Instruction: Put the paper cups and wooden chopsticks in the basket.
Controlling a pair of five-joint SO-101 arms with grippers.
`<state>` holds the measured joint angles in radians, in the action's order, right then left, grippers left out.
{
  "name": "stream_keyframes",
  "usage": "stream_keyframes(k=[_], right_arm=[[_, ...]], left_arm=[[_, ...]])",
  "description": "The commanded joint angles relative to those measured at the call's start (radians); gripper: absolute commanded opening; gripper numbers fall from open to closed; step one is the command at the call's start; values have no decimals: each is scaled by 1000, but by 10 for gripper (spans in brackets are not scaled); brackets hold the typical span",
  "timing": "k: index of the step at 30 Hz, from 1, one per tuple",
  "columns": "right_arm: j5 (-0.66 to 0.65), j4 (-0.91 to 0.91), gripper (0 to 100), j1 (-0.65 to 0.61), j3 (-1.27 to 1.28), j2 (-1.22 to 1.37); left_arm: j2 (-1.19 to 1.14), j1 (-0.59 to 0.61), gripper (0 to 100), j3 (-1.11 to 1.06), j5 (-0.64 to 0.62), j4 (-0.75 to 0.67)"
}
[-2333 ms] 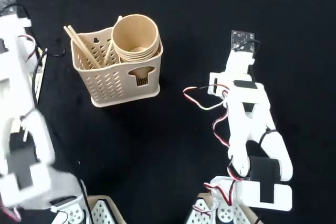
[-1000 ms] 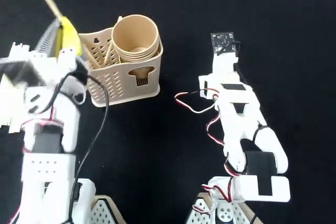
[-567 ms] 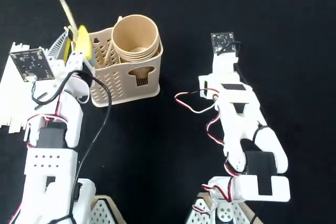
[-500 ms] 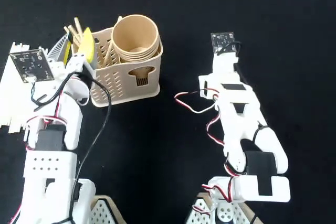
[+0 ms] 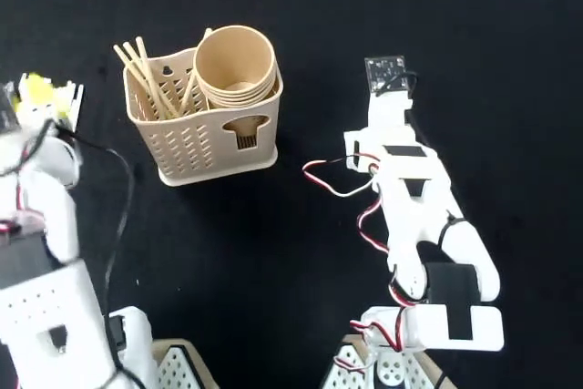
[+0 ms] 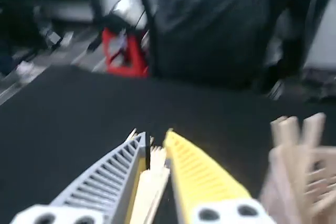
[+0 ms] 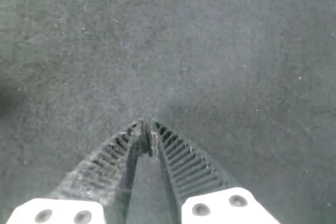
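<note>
- L gripper (image 6: 155, 139): jaws slightly apart, empty. Has swung back, now well left of basket (image 5: 196, 152), over pale sticks (image 6: 149, 182), prob. more to fetch.
- Wooden chopsticks (image 5: 146, 75): extra one now standing in basket, left of stacked paper cups (image 5: 235, 66). That drop's done.
- R gripper (image 7: 146, 129): closed, parked right of basket.

The black table (image 5: 273, 252) bears the pale basket (image 5: 205, 148), standing upright toward its left side.

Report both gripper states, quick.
Left gripper: slightly open; pale sticks show in the gap, and it cannot be told whether they are gripped.
Right gripper: shut, holding nothing.
</note>
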<state>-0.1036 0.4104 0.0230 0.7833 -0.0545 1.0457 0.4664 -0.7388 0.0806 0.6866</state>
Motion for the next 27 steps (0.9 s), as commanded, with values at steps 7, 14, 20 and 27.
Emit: stream_keyframes(k=[7,14,20,27], right_arm=[[-8,74,11,-9,-54,4],[-8,74,11,-9,-54,4],[-8,74,11,-9,-54,4],[-8,75,11,-9,-54,4]], left_arm=[[-595,104,29,236,144,-48],[-1065,104,30,665,144,221],[-1404,104,30,1021,144,379],[-1754,104,30,1405,144,508]])
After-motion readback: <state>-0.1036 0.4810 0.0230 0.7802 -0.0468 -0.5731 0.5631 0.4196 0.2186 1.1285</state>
